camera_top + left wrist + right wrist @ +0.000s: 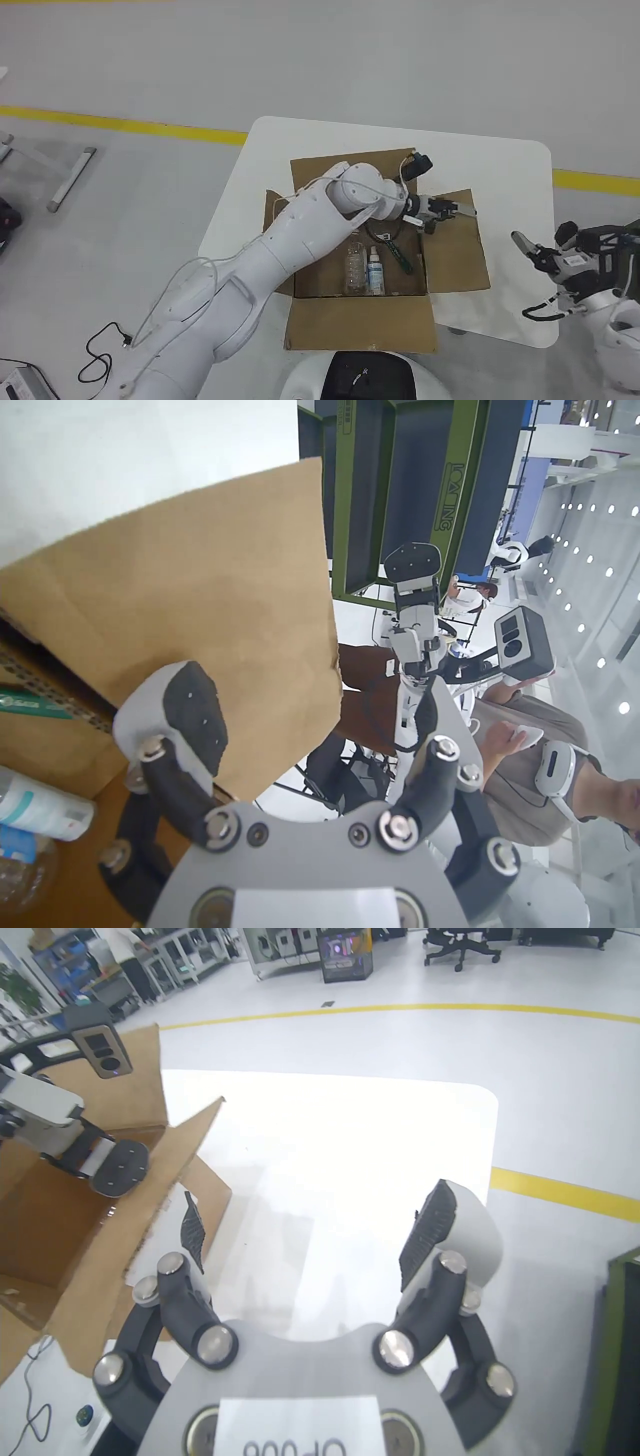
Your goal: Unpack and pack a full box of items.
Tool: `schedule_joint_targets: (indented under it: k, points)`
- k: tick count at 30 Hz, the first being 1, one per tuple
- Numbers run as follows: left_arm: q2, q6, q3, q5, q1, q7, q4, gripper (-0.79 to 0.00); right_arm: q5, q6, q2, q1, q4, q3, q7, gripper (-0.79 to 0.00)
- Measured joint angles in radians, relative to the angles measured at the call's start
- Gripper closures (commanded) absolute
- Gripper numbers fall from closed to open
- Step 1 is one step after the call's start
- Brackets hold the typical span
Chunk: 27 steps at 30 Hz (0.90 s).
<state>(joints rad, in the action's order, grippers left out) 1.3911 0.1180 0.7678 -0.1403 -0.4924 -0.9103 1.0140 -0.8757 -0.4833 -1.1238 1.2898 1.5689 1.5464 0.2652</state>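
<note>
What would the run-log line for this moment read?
left gripper: open, at box flap | right gripper: open, empty, at table edge | box: open, two bottles inside

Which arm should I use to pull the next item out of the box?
Left, probably. The left end effector is open at a flap of the box, near the bottles inside. The right end effector, also open, reaches in over the table edge, apart from the box.
</note>
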Motion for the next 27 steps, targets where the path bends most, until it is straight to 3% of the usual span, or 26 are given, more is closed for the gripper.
schedule_joint_targets:
  k: [6, 16, 20, 27]
  points:
    - [-0.068, -0.019, 0.13, 0.07, -0.075, -0.1, 0.123, -0.785, 0.105, -0.116, 0.003, -0.036, -0.045, -0.01, 0.014, -0.785]
    - [-0.179, 0.041, 0.375, 0.292, -0.308, -0.171, 0.428, -0.785, 0.26, -0.251, -0.005, -0.167, -0.13, -0.132, 0.125, -0.785]
    - [-0.202, 0.049, 0.448, 0.32, -0.369, -0.192, 0.485, -0.785, 0.29, -0.248, -0.009, -0.217, -0.128, -0.189, 0.197, -0.785]
    - [-0.222, 0.053, 0.527, 0.315, -0.415, -0.183, 0.517, -0.785, 0.3, -0.218, -0.017, -0.289, -0.111, -0.278, 0.288, -0.779]
